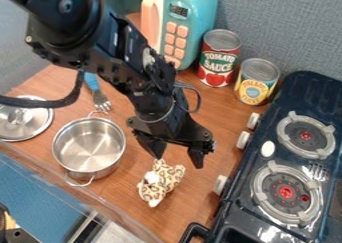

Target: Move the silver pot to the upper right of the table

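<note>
Silver pot: located at the left side of the tabletop, upright, uncovered and empty, with one wire loop handle at its far rim and one at its near rim. The gripper is positioned to the right of the pot, apart from it, and points downward. The jaws are set wide; nothing is clamped between them. A spotted plush toy lies just below the jaws, to the right of the pot. The round metal lid rests left of the pot; a fork with a blue handle lies beyond the pot. A red-labelled can and a yellow-labelled can stand upright at the upper right, beside the teal toy microwave. The black toy stove occupies the right side.
</note>
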Motion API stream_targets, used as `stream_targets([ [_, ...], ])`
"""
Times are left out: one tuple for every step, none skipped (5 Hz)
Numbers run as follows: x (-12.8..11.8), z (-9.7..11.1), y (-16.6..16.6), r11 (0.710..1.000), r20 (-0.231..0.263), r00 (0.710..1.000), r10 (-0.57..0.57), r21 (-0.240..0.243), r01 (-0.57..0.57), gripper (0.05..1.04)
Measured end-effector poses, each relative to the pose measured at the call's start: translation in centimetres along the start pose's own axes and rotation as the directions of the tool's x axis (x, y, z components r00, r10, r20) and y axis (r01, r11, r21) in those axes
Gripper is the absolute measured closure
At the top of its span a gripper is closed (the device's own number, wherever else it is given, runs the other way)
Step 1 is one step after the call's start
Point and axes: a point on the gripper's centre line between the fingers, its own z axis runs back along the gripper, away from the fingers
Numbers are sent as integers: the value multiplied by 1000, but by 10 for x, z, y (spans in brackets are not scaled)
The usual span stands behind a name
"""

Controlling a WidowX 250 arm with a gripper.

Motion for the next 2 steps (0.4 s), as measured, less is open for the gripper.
stream_targets([
  [-5,-3,1,1000,-24,1000,5,1,-5,83],
  [-8,5,19,997,-29,997,65,-36,-66,83],
])
